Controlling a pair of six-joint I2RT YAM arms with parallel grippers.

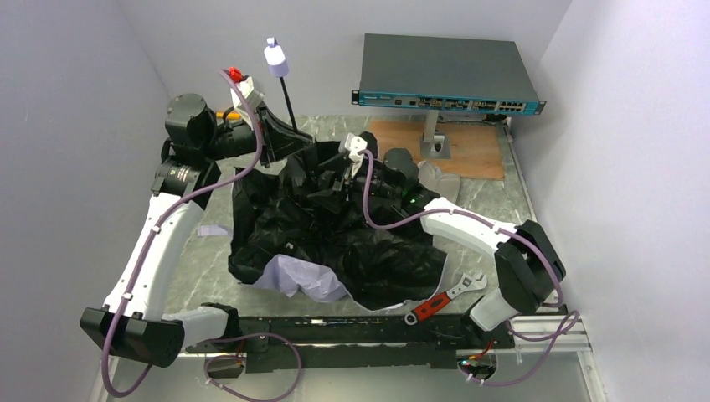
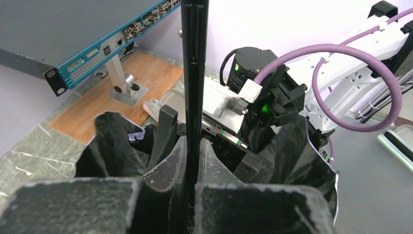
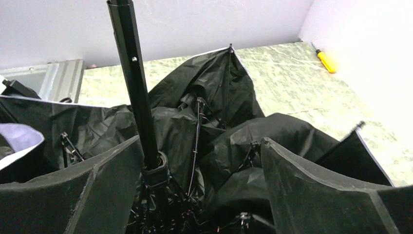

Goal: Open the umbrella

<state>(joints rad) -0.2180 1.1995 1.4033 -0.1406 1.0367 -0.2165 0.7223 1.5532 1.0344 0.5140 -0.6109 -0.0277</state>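
On the bench [image 1: 205, 276], the umbrella [image 1: 335, 226] lies half-spread, its shaft [image 3: 136, 97] clenched by the left fingers [image 2: 216, 168]. The right fingers [image 3: 311, 185] are held apart, released, flanking the runner [image 3: 156, 173]. Fabric or ribs could be pinched if they are closed carelessly.

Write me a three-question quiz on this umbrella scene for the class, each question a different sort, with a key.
1. True or false: the left gripper is shut on the umbrella shaft.
2. The red-handled wrench lies: A) on the teal box, B) on the table, C) in a gripper.
3. Fill in: the jaws of the right gripper stand ____.
Key: 1 true; 2 B; 3 open.
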